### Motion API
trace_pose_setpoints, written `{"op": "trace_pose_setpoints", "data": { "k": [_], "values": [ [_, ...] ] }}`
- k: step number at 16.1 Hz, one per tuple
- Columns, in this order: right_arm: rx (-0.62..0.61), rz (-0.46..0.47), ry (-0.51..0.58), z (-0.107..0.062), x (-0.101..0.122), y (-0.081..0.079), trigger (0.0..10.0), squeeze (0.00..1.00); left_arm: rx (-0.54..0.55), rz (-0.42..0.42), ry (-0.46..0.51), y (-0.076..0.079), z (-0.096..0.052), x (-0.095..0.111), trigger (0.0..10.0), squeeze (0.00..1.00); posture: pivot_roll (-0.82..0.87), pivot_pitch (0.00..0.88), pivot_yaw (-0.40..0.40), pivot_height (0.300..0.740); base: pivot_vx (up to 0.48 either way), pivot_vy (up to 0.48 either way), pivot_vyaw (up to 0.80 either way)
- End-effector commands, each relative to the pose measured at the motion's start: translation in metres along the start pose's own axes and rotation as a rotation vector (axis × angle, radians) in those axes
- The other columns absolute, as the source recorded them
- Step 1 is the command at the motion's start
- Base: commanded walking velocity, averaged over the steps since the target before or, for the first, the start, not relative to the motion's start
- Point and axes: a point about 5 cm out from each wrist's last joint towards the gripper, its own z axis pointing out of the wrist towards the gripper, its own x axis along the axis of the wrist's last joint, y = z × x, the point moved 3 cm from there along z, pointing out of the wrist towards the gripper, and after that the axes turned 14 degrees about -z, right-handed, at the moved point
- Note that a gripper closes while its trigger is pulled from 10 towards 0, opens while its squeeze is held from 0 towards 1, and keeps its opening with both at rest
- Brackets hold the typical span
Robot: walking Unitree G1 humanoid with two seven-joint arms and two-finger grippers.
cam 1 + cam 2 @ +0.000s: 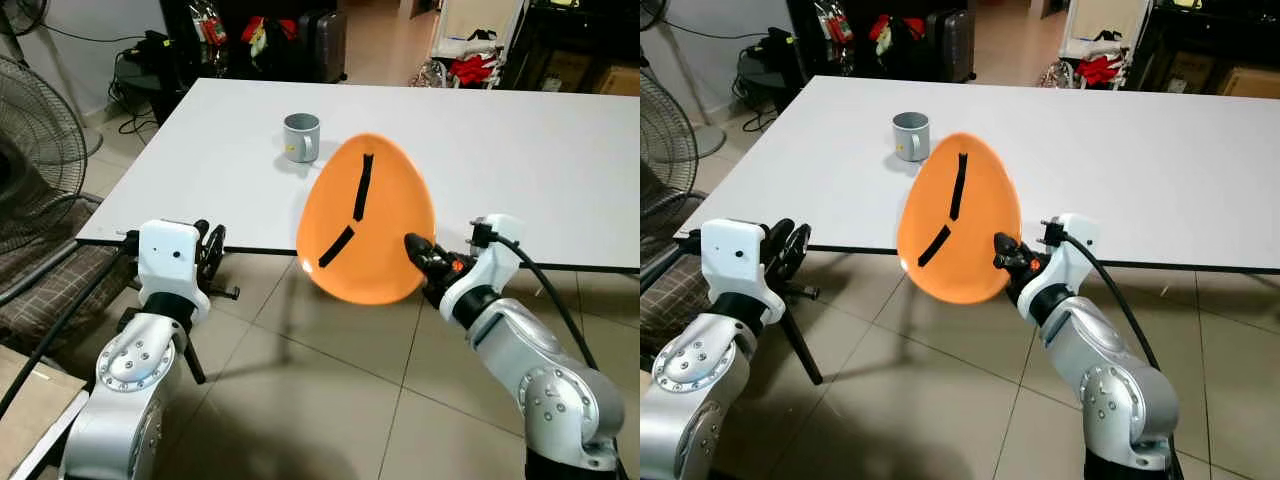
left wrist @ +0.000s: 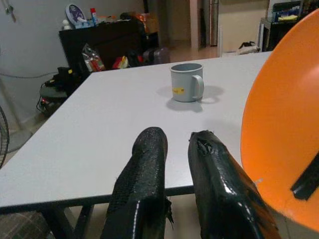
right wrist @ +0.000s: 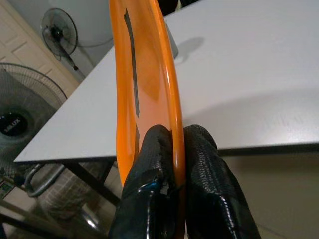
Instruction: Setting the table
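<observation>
An orange plate (image 1: 375,225) with two black strips on its face stands nearly upright, hanging at the near edge of the white table (image 1: 520,150). My right gripper (image 1: 420,252) is shut on the plate's lower right rim; in the right wrist view the two black fingers (image 3: 149,164) pinch the rim (image 3: 172,99) from both sides. A grey mug (image 1: 300,137) stands upright on the table just beyond the plate, handle to the right. My left gripper (image 1: 212,245) hovers by the table's near left edge, fingers (image 2: 149,149) slightly apart and empty, pointing toward the mug (image 2: 187,82).
A standing fan (image 1: 30,150) and a cushioned seat (image 1: 50,290) are at the left. Dark shelves, a suitcase (image 1: 320,45) and red clutter (image 1: 480,68) line the far side. Tiled floor (image 1: 330,390) lies below the plate.
</observation>
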Motion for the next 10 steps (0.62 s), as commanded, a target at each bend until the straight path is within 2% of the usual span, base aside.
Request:
{"op": "trace_pose_setpoints", "data": {
  "k": [1, 2, 10],
  "values": [
    [0.055, 0.007, 0.042, -0.0009, 0.0104, -0.0064, 10.0, 0.00, -0.010, 0.001, 0.007, 0.0000, -0.0001, 0.0042, 10.0, 0.00, -0.07, 0.000, 0.005, 0.740, 0.240, 0.000, -0.80],
    [0.056, 0.006, 0.036, -0.0009, 0.0094, -0.0057, 10.0, 0.00, -0.010, -0.001, 0.008, -0.0004, 0.0000, 0.0047, 10.0, 0.00, -0.07, 0.000, 0.005, 0.740, 0.277, 0.000, -0.67],
    [0.091, -0.020, 0.049, 0.0018, 0.0135, -0.0097, 10.0, 0.00, 0.004, -0.013, 0.007, -0.0041, -0.0010, 0.0047, 10.0, 0.00, -0.07, 0.000, -0.002, 0.740, 0.338, 0.000, 0.00]
  ]
}}
